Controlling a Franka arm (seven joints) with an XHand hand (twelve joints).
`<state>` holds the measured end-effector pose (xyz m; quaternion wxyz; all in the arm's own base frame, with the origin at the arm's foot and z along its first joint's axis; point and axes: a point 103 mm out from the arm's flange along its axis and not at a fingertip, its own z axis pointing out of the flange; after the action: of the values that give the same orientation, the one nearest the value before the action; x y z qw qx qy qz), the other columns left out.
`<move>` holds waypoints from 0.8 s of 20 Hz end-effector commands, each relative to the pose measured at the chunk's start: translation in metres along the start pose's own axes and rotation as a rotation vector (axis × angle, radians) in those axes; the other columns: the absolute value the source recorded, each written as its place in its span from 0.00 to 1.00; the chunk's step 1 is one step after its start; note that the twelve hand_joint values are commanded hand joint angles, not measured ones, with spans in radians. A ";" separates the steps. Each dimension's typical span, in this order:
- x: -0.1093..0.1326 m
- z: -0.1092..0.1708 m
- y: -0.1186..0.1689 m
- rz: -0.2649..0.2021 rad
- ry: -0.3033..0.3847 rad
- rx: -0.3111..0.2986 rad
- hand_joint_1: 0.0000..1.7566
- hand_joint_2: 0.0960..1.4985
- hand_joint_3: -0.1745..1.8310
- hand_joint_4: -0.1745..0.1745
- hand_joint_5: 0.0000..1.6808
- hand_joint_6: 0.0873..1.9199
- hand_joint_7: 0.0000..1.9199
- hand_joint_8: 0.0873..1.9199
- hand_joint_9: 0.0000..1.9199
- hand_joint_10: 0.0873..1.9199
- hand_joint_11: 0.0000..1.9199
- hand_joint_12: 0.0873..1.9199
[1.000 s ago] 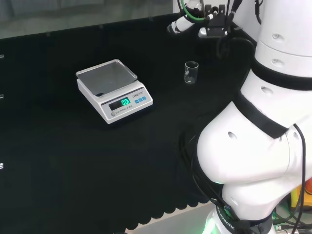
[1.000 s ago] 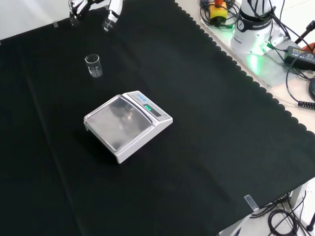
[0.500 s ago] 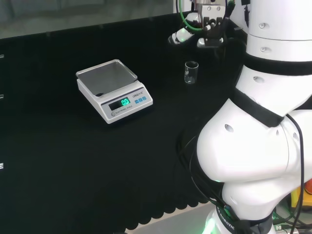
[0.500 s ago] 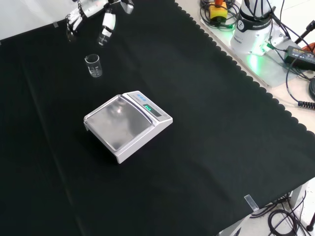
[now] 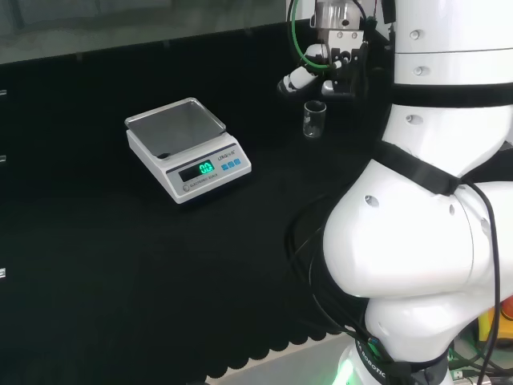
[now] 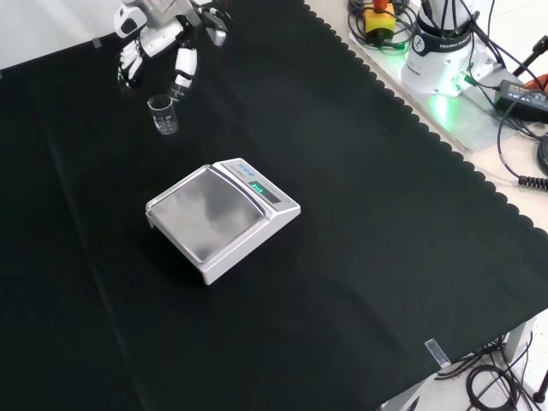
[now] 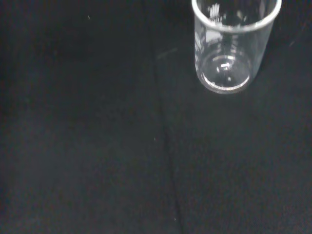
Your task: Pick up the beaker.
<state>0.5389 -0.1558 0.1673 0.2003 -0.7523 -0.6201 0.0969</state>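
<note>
Wrist view: beaker (image 7: 230,46) empty | front view: robot hand (image 6: 163,38) above beaker

The white robot arm (image 5: 425,241) reaches out far, its black and white robot hand (image 6: 163,38) hanging with fingers (image 6: 182,68) spread, pointing down.

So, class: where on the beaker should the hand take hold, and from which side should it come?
Round the side wall, probably about mid-height. The beaker stands upright and looks empty, alone on the cloth, so nothing blocks it. The hand hovers above and behind it in the front view; come down from there, apart from the scale.
</note>
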 end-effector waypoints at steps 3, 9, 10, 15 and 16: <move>-0.020 0.031 0.020 0.048 0.040 0.042 0.24 0.52 0.26 0.44 0.22 0.00 0.00 0.32 0.00 0.31 0.00 0.79; -0.033 0.046 0.034 0.068 0.076 0.055 0.24 0.51 0.26 0.43 0.22 0.00 0.00 0.32 0.00 0.31 0.00 0.79; -0.034 0.049 0.036 0.070 0.078 0.060 0.24 0.51 0.26 0.43 0.22 0.00 0.00 0.32 0.00 0.31 0.00 0.79; -0.041 0.060 0.042 0.080 0.099 0.082 0.25 0.51 0.26 0.43 0.22 0.00 0.00 0.32 0.00 0.34 0.00 0.79; -0.042 0.061 0.043 0.082 0.098 0.087 0.26 0.51 0.26 0.43 0.22 0.00 0.00 0.33 0.00 0.37 0.01 0.79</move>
<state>0.5456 -0.1886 0.0986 0.2459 -0.7701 -0.5807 0.0961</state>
